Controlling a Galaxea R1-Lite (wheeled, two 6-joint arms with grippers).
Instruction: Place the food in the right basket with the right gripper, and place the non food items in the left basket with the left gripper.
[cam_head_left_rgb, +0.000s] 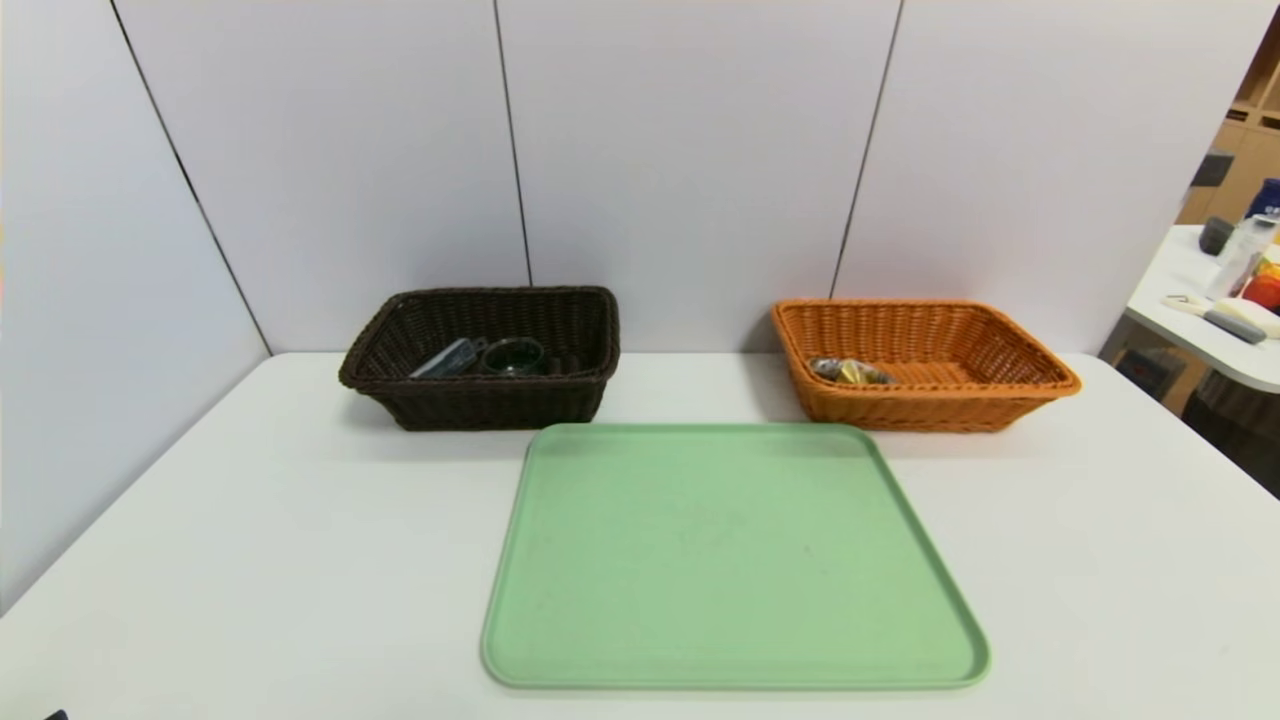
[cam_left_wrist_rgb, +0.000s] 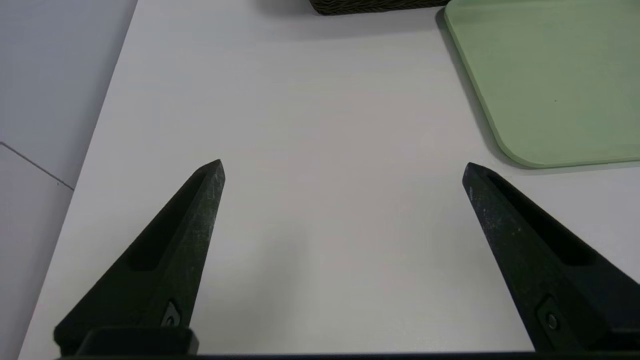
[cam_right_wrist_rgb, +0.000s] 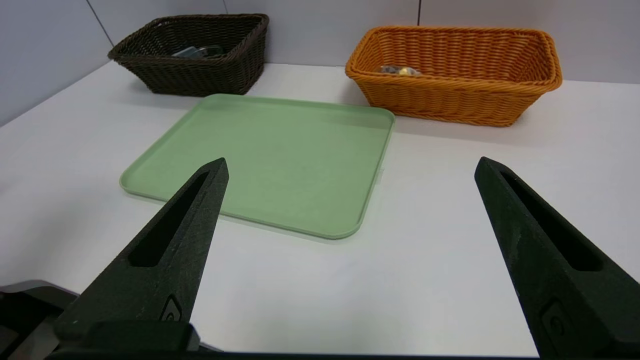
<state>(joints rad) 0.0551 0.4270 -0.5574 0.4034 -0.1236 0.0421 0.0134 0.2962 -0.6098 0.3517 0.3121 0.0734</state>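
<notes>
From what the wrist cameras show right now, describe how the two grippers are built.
The left gripper and right gripper look alike: two matte black, wedge-shaped fingers tapering to points, each with a long slot along its inner face and a small embossed mark near the base. Surfaces look grainy, slightly scuffed. No cables show.

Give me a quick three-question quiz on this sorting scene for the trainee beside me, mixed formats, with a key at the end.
1. True or false: the green tray holds an item waiting to be sorted.
2. Multiple choice: the wrapped item lies in which basket? A) the dark brown basket B) the orange basket C) neither, it is on the table
3. Short answer: how do the left gripper and the right gripper stand, and does either hold anything?

Key
1. False: the tray is bare.
2. B. The dark items sit in the brown basket.
3. Both are open above the white table, and neither holds anything.
</notes>
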